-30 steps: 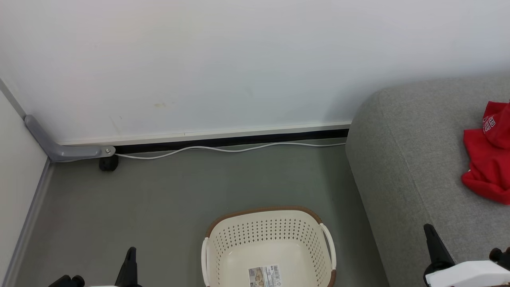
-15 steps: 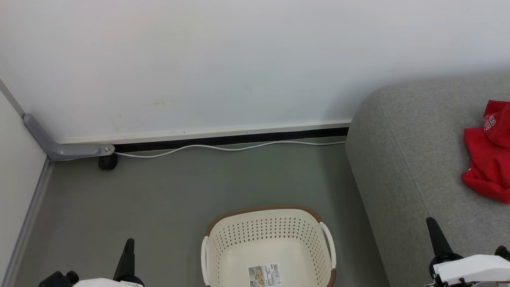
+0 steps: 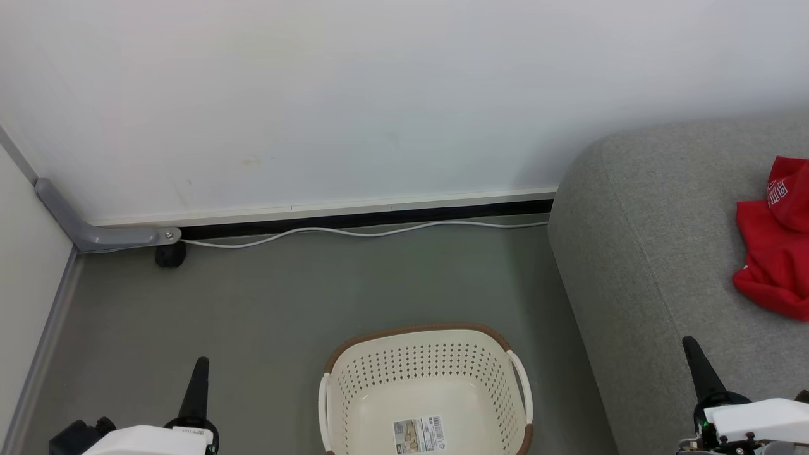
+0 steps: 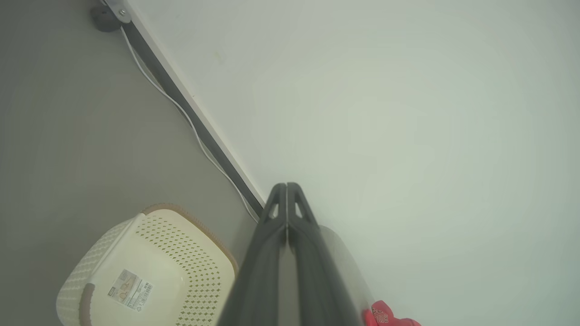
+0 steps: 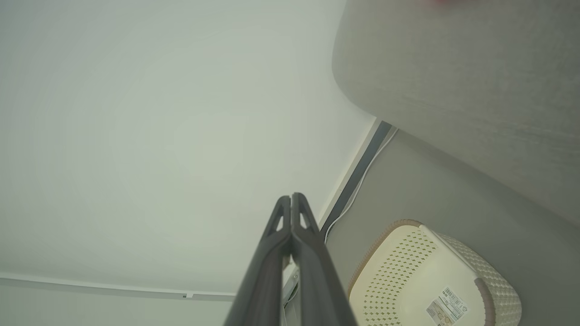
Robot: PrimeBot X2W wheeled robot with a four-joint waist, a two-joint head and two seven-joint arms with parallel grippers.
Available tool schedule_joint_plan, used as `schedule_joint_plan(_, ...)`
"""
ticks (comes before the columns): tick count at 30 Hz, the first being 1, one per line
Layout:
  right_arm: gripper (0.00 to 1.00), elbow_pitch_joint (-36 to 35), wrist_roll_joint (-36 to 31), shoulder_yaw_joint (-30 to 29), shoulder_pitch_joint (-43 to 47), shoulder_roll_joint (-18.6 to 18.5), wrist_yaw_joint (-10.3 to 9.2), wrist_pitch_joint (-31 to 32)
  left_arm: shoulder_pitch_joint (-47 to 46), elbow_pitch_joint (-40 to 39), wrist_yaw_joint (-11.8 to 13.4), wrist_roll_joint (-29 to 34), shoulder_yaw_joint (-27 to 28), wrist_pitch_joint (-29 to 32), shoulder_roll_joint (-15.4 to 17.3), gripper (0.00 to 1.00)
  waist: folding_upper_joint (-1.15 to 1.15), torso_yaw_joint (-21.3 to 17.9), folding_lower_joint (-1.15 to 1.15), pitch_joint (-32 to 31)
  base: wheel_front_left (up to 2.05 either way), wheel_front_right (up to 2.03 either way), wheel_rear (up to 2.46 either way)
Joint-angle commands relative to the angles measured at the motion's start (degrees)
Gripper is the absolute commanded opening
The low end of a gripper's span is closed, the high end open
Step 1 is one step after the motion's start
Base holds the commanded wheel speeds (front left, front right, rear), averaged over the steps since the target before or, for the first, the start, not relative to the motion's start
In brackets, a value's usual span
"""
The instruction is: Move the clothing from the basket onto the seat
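Observation:
The cream-white basket (image 3: 425, 392) stands on the grey floor at the bottom centre, holding just a paper label (image 3: 418, 435). Red clothing (image 3: 774, 253) with white lettering lies on the grey seat (image 3: 657, 253) at the right edge. My left gripper (image 3: 201, 361) rises at the lower left, shut and holding nothing, left of the basket. Over the seat's front, at the lower right, my right gripper (image 3: 690, 344) is shut and holds nothing. The left wrist view shows the basket (image 4: 149, 267), a corner of the clothing (image 4: 385, 317) and shut fingertips (image 4: 287, 186). The right wrist view shows the basket (image 5: 430, 276), the seat (image 5: 462, 72) and shut fingertips (image 5: 291, 197).
A white wall (image 3: 379, 95) closes the back, with a dark skirting strip and a white cable (image 3: 354, 232) along its foot. A grey bracket (image 3: 95, 235) and a black foot (image 3: 169, 254) sit in the left corner. Grey floor (image 3: 284, 316) lies between wall and basket.
The left gripper has risen further into the head view from the bottom edge. The right gripper has drifted slightly right and up. Basket and clothing have stayed put.

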Motion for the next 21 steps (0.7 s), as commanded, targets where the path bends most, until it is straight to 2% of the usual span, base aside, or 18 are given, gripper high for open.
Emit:
schedule_joint_plan(1,0.00,-2.09,1.74,0.19,-2.82,-0.46,0.09,0.72,-3.59,-1.83,-0.76,-1.78,1.75,0.39,0.63,0.00,0.00,-0.01,0.00,0.03,0.00,0.00,0.00)
schedule_joint_plan(21,0.00,-3.62,13.49,-2.95,-3.80,1.03,0.09,4.28,-6.19,-3.04,-2.28,-15.51,3.42,3.92,0.73,0.00,0.00,-0.09,0.00,0.50,0.00,0.00,0.00)
